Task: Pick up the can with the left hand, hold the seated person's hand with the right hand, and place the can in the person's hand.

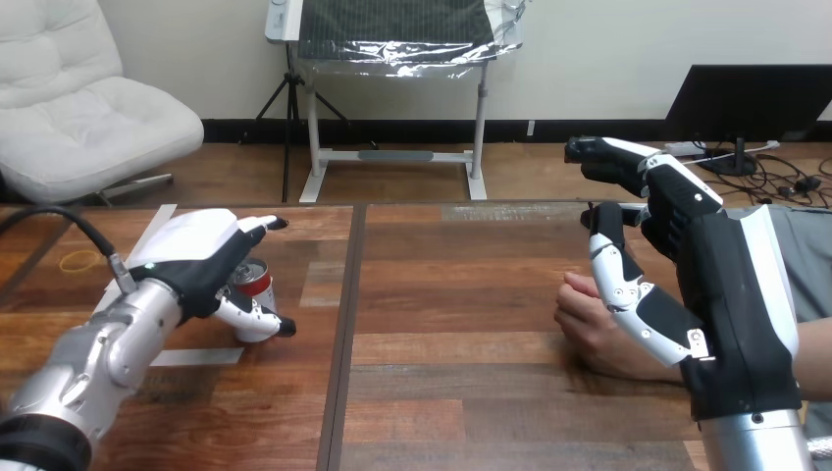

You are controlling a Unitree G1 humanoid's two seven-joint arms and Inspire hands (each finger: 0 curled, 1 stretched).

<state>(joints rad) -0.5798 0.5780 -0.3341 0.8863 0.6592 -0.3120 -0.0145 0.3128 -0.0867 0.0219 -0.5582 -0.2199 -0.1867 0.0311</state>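
Observation:
A red and silver can (258, 281) stands upright on the wooden table (461, 392) at the left. My left hand (196, 257) is right beside it, with straight fingers (263, 225) over the can's top and the thumb (257, 320) in front of its base; the can sits in the gap, partly hidden. At the right, the person's hand (587, 319) rests loosely curled on the table. My right hand (721, 265) stands over it, fingers stretched up and away. Its thumb (628, 285) is raised above the person's hand without curling round it.
A yellow rubber band (77, 260) lies on the table's far left. White tape strips (147, 228) run under and beside the can. A dark seam (345, 334) splits the tabletop between the can and the person's hand.

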